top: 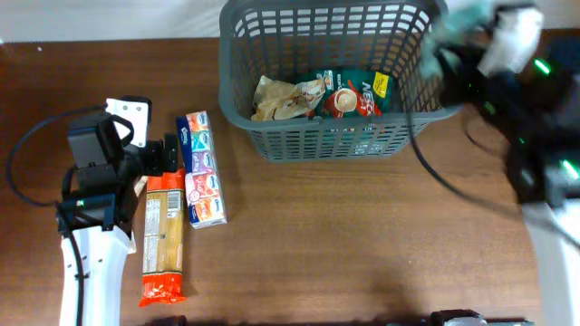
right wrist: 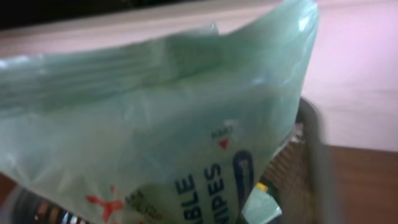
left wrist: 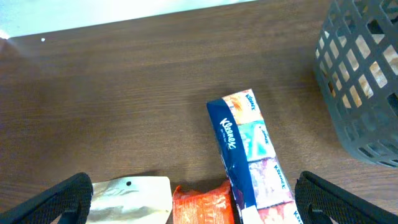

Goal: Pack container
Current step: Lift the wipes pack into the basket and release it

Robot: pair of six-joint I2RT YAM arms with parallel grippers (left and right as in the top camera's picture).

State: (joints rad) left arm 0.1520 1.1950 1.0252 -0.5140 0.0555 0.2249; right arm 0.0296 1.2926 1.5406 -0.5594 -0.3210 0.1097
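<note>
tabletop (top: 362,235) of dark wood bears container (top: 317,145); left gripper (left wrist: 198,198) wide, right gripper (top: 485,41) holds wipes pack (right wrist: 155,124).

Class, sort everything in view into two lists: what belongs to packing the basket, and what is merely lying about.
Belongs to the job:
container
green wipes packet, held aloft near its rim
Nescafé packet and tan packet, already inside
Kleenex pack, orange packet and white packet, waiting on the table

Lying about:
black cable
</note>
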